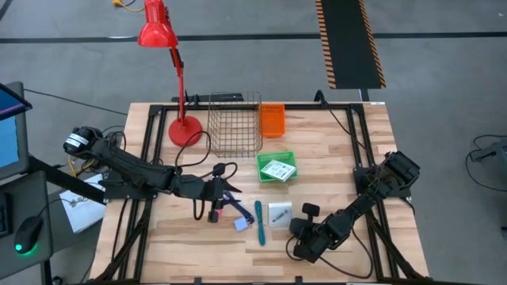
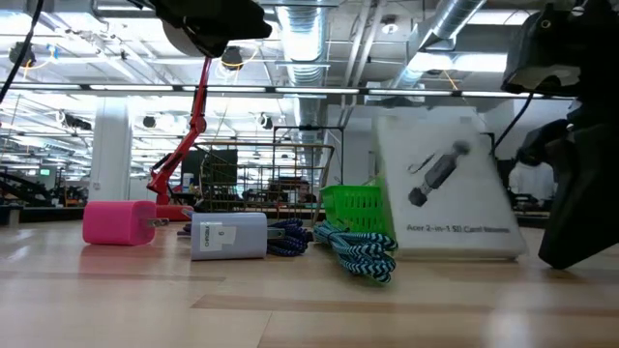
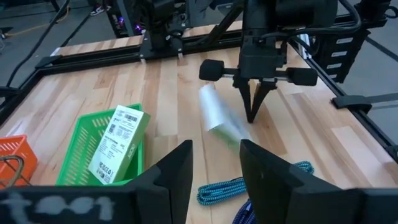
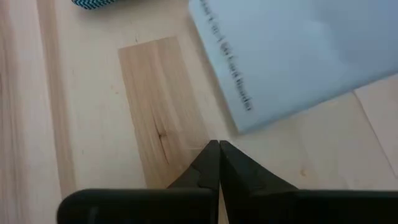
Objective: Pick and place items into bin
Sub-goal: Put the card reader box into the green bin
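My left gripper [image 1: 222, 191] [image 3: 214, 177] hovers open above the dark blue cord [image 1: 231, 203] [image 2: 288, 237], with nothing between its fingers. Near it on the table lie a pink cube [image 1: 214, 214] [image 2: 118, 222], a pale-blue cube [image 1: 242, 224] [image 2: 227, 235] and a teal braided cord [image 1: 259, 222] [image 2: 363, 251] [image 3: 230, 186]. My right gripper [image 1: 293, 226] [image 3: 252, 117] [image 4: 217, 149] is shut and points down at the edge of a white packet with black print [image 1: 279, 214] [image 2: 447, 188] [image 3: 219, 117] [image 4: 292, 56]. In the low view that packet stands tilted up. A second white card [image 1: 277, 169] [image 3: 115, 143] lies in the green bin [image 1: 263, 158] [image 3: 74, 152]. My right gripper has its shut fingertips [image 3: 250, 112] right beside the near edge of the white packet [image 4: 239, 124], coming from above and pointing down. I cannot tell whether they touch it. My left gripper touches nothing.
A wire basket [image 1: 235, 123], an orange bin [image 1: 272, 119] and a red desk lamp [image 1: 184, 127] stand toward the far edge. A black frame [image 1: 356, 142] borders the table. Bare wood lies along the near edge.
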